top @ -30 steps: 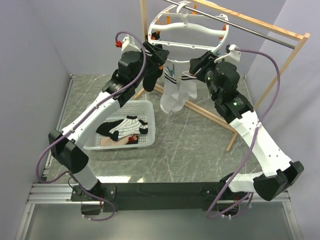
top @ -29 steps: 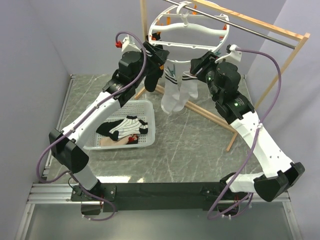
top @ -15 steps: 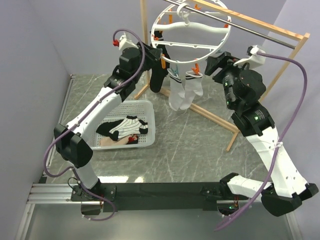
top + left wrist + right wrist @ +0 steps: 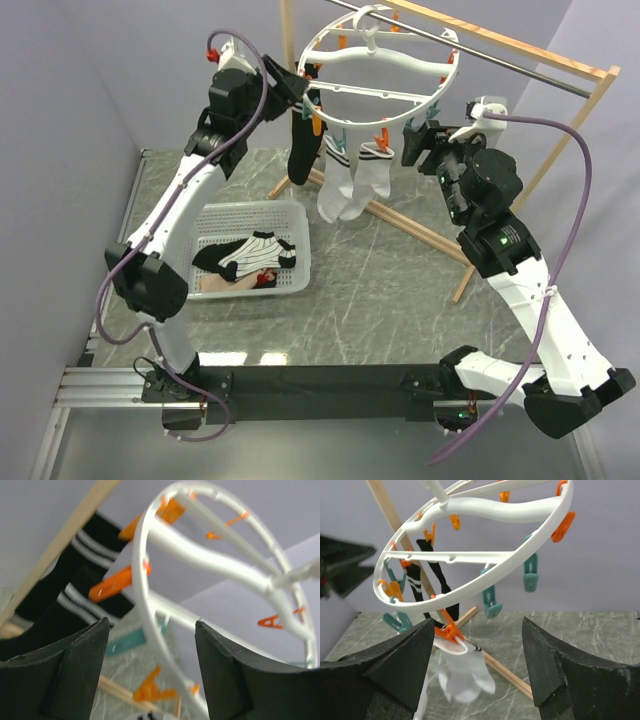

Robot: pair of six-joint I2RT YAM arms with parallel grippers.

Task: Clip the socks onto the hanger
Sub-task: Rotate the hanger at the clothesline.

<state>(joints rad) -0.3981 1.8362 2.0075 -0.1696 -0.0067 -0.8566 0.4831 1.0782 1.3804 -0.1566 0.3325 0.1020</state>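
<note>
The hanger is a big round white ring. It hangs by its hook from the metal rod of the wooden frame, up at 12 o'clock over the table. Small orange and teal clips dangle all around the ring.

Two white socks with black bands on the cuffs hang side by side at 6 o'clock on the ring. An orange clip pinches the top of one of them. Black socks with white bands hang at about 8 o'clock on the ring (the left wrist view shows two banded cuffs there).

The left gripper is up high at the ring's 9 o'clock, just beside the rim. Its two fingers stand apart and hold nothing. In its own camera the white rim runs across the gap between them, and I cannot tell if it touches them.

The right gripper is at the ring's 4 o'clock, near the rim but not touching it. Its fingers are spread wide too, with nothing between them.

Down at 9 o'clock on the table sits a white basket full of little holes. A striped sock with a black toe lies inside, next to a black sock and something pale pink.
</note>
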